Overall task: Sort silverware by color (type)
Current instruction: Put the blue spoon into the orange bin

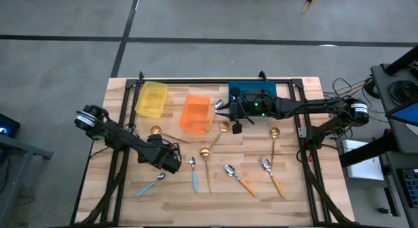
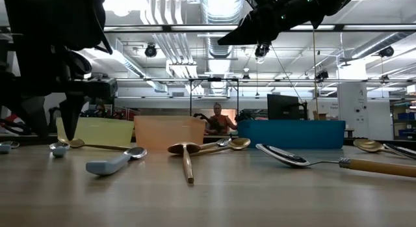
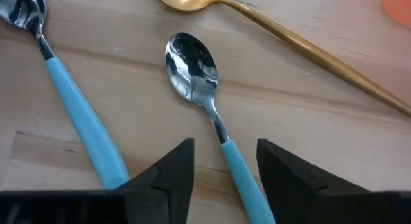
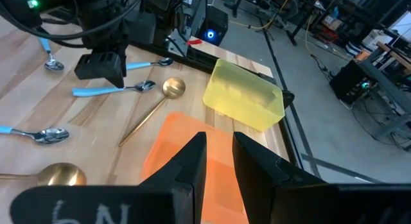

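pale wood-plank table [image 1: 287, 202] lying under bare ceiling ducts; glossy blue-handled spoon [image 3: 204, 95] resting between spread left gripper [image 3: 225, 161] fingers; right gripper [image 4: 219, 155] grip unclear.

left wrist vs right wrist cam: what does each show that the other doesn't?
Left wrist only: the left hand, fingers open on either side of a blue spoon's handle, and a second blue spoon beside it, both close up.
Right wrist only: the yellow bin, the right hand pointing toward the orange bin, the left arm from outside, and the room beyond the table.
Both: blue-handled spoons, a gold spoon and wood tabletop. The left wrist view catches only an orange corner.
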